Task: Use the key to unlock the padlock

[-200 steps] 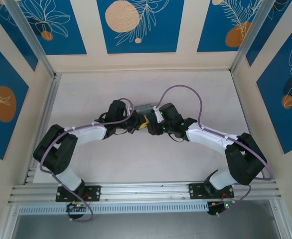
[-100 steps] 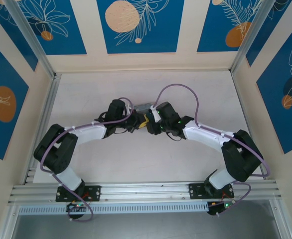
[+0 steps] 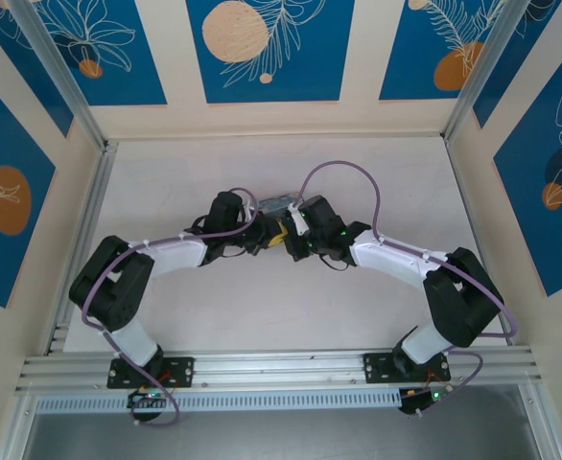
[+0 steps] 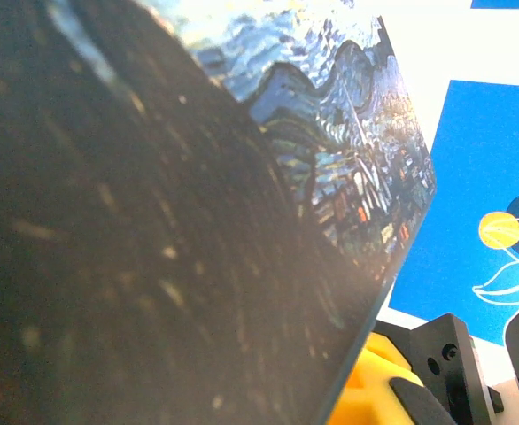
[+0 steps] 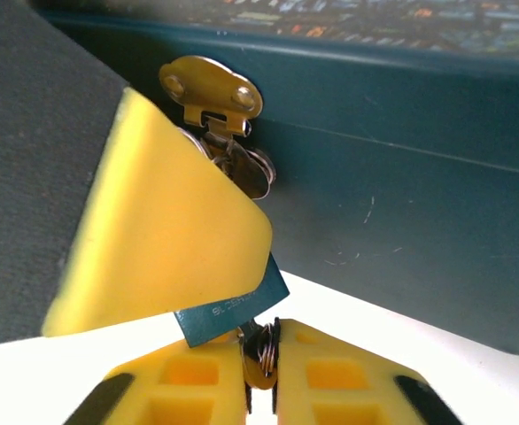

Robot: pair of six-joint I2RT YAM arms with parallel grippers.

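Centrally, toward the far half of the worktop (image 3: 262,316): blue painted tin (image 3: 279,204), both arms bent inward to meet just in front of it. Left pincer (image 3: 267,238) and right pincer (image 3: 288,233) nose to nose there, yellow pads almost touching.

Up close from the right wrist: right pincer narrowed to a slit, pinching the key (image 5: 257,348) by its small ring, thin silvery metal just visible between the two yellow fingertips (image 5: 224,354). Directly above, touching the key's end, the padlock (image 5: 231,312): small, dark blue-green, tilted, lower corner poking out with faint lettering on its face. Impossible to tell whether the key's blade sits inside the keyhole or only against it.

Left pincer closed tight on the padlock, one broad yellow pad (image 5: 162,239) laid across the upper body and hiding most of it. Above that pad, a silvery loop (image 5: 246,168) hanging from the brass latch (image 5: 211,88) on the tin's dark teal front wall. Padlock hung at the tin's front, between both pincers.

From the left wrist: tin's painted face very near and blurred, starry swirls sharp only toward the far corner. At lower right, a yellow finger (image 4: 370,376) beside a black bracket (image 4: 450,359).
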